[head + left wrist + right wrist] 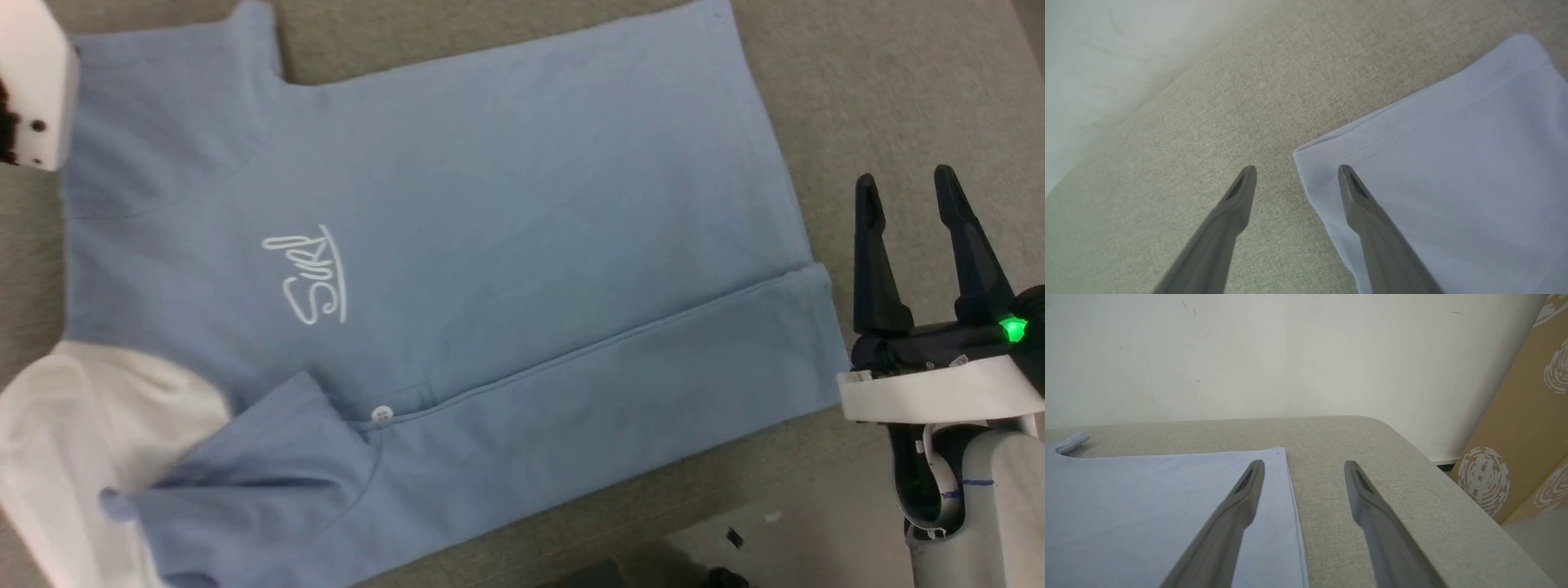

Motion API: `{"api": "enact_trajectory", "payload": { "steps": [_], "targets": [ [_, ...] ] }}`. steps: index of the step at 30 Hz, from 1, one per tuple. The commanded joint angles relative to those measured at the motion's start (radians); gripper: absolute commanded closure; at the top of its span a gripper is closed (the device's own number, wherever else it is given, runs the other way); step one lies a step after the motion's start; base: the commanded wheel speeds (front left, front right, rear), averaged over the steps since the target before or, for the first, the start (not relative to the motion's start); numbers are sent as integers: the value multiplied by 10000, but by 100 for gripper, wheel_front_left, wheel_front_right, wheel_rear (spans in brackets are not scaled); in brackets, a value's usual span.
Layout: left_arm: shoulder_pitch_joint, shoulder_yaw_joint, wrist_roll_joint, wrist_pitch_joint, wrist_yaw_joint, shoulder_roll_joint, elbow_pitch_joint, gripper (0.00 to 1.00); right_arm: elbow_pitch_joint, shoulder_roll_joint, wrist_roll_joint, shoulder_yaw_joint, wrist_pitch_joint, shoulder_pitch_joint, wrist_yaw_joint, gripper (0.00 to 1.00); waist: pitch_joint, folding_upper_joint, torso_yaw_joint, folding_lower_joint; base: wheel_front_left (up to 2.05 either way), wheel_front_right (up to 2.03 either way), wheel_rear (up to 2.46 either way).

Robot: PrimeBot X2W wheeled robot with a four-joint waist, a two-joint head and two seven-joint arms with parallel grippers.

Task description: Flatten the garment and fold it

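Garment (490, 204) lies flat, near edge already folded; I hover left gripper (1297, 168) at the sleeve corner (1310, 159) and right gripper (904, 175) at the hem (1291, 498), both spread and empty, a far-side pinch likely next.

The garment (506, 245) lies spread on the worktop (882, 82), with its collar (73, 425) at the lower left of the head view, its hem to the right, the chest script (309, 273) uppermost, and its near side folded over the body along the lower edge. The right tool (904, 175) stands right of the hem, near it, over bare worktop; the left tool (1297, 167) straddles a garment corner, one finger over cloth and the other over bare worktop. Behind the worktop's far edge rises a wall (1290, 355), with a panel (1515, 416) to its right.
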Motion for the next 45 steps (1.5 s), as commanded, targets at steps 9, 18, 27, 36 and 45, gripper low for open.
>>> {"api": "enact_trajectory", "payload": {
  "steps": [9,18,27,36,45],
  "targets": [
    [-59,-350,-419,1815,-188,356,380,0,457,38,248,-132,-231,-157,-19,0,971,0,-808,-3,0,0,0],
    [156,-230,-70,121,287,45,46,100,586,-130,-528,-169,134,-293,-19,0,511,0,-218,-3,0,0,0],
    [790,-19,-50,-3045,285,-846,-628,100,262,-2088,33,11,2733,-753,-19,0,-646,0,1059,-3,0,0,0],
    [1814,-325,198,-4368,601,-1258,-2851,100,443,-4975,1888,1100,6773,-1921,-19,0,-598,0,2634,-3,0,0,0],
    [2592,-950,543,-4979,851,-1794,-4689,100,1655,-7243,2735,2502,8818,-3926,-19,0,208,0,4033,-3,0,0,0]
  ]
}}
